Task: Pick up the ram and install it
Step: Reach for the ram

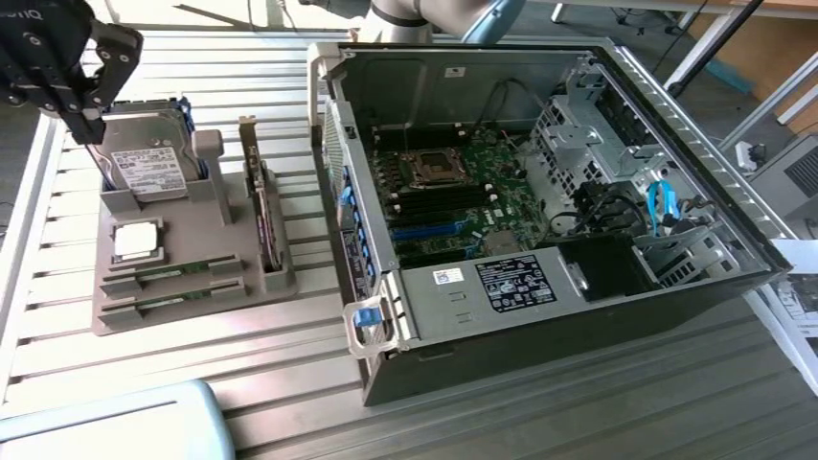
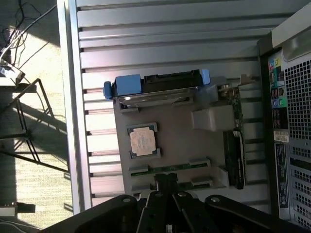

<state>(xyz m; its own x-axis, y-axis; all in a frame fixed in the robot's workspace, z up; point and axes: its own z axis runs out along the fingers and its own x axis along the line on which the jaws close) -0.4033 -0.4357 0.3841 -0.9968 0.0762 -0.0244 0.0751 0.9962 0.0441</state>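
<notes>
Two rams, thin green sticks, lie in the slots at the near end of the grey holder [image 1: 192, 287]: one ram [image 1: 169, 279] [image 2: 171, 168] and a second ram [image 1: 164, 308] [image 2: 194, 183] beside it. My black gripper [image 1: 87, 129] [image 2: 166, 182] hangs shut and empty high above the holder, well clear of the rams. In the wrist view its fingertips cover the middle of the second ram. The open computer case [image 1: 665, 105] stands at the exterior view's right, with the motherboard [image 1: 466, 196] and its black memory slots [image 1: 442, 204] exposed.
The holder also carries a hard drive [image 1: 147, 168] [image 2: 158, 90] with blue rails, a square silver processor [image 1: 137, 240] [image 2: 142, 141] and an upright expansion card [image 1: 256, 206] [image 2: 236, 114]. Everything rests on a ribbed metal table [image 1: 192, 383]. A grey-blue box [image 1: 115, 426] sits at the near corner.
</notes>
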